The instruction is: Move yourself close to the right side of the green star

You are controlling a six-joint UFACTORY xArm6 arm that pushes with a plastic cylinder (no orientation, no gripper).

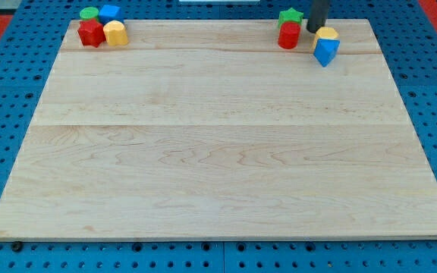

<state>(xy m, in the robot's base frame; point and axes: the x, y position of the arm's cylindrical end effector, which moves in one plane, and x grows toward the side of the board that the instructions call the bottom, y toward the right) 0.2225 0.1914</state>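
The green star (pixel 290 17) sits at the view's top right, near the board's top edge, with a red cylinder (pixel 288 36) touching it just below. My tip (pixel 312 29) comes down just to the right of the green star, between it and a yellow block (pixel 326 34). A blue block (pixel 325 51) lies just below the yellow one.
At the view's top left stands a cluster: a green block (pixel 89 13), a blue block (pixel 110 12), a red star-like block (pixel 91 33) and a yellow block (pixel 115 33). The wooden board (pixel 218 152) lies on a blue pegboard.
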